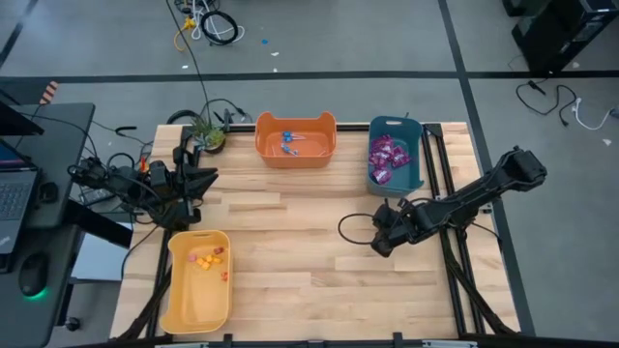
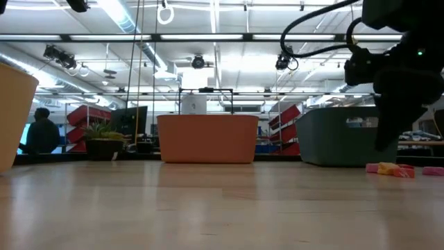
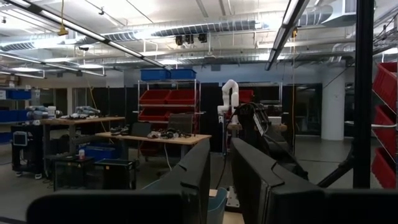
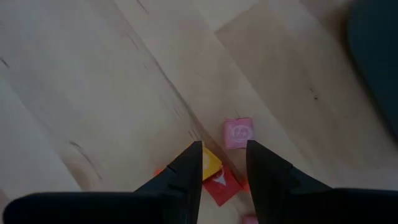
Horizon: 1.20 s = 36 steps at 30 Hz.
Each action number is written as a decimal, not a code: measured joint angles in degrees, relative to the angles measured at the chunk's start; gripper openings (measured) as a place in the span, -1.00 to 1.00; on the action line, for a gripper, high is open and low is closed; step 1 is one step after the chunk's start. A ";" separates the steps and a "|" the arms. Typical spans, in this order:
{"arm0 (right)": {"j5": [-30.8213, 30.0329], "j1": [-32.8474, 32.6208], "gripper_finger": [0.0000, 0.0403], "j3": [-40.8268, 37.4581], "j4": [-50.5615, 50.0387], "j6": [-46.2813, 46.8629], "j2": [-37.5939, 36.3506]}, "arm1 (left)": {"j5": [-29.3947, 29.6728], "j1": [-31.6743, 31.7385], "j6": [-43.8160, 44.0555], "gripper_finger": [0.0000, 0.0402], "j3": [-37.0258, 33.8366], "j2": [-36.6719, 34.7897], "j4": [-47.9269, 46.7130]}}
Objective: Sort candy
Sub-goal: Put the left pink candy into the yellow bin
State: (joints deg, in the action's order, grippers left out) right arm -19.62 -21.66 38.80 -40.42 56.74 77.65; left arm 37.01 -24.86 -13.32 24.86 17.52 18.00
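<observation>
Few small candy pieces (image 4: 219, 171) (pink, yellow, red) left loose on worktop (image 1: 290, 251), just beside teal bin (image 1: 395, 155). Right gripper (image 4: 222, 163) poised directly over them, jaws narrowly apart, holding nothing. Step: picking tiny pieces. Next: descend, close on one, probably yellow; neighbours crowd it. Yellow bin (image 1: 198, 280) well apart, path across open. Left gripper (image 3: 219, 180) parked at worktop's left edge, jaws slightly apart, empty.

The place was a large robotics lab or workshop: shelves of red storage bins (image 3: 166, 97), a white robot arm (image 3: 229, 99), cluttered workbenches (image 3: 155, 138) and exposed ceiling ducts (image 3: 186, 30).
</observation>
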 joint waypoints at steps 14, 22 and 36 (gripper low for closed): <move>-0.15 3.67 -0.18 -1.65 2.07 -2.88 0.02 | 0.00 -0.02 -0.11 -0.67 0.00 0.00 -1.75; -0.24 5.58 -0.15 -1.65 2.69 -4.76 0.02 | 0.02 -0.01 -0.11 -0.67 0.00 0.00 -1.70; -0.24 6.00 -0.16 -1.66 3.85 -8.56 0.04 | 0.02 -0.02 -0.13 -0.67 0.00 0.00 -1.75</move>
State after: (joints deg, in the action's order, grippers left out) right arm -19.86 -15.65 37.14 -36.56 48.18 77.69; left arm 37.04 -24.88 -13.45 24.86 17.52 16.25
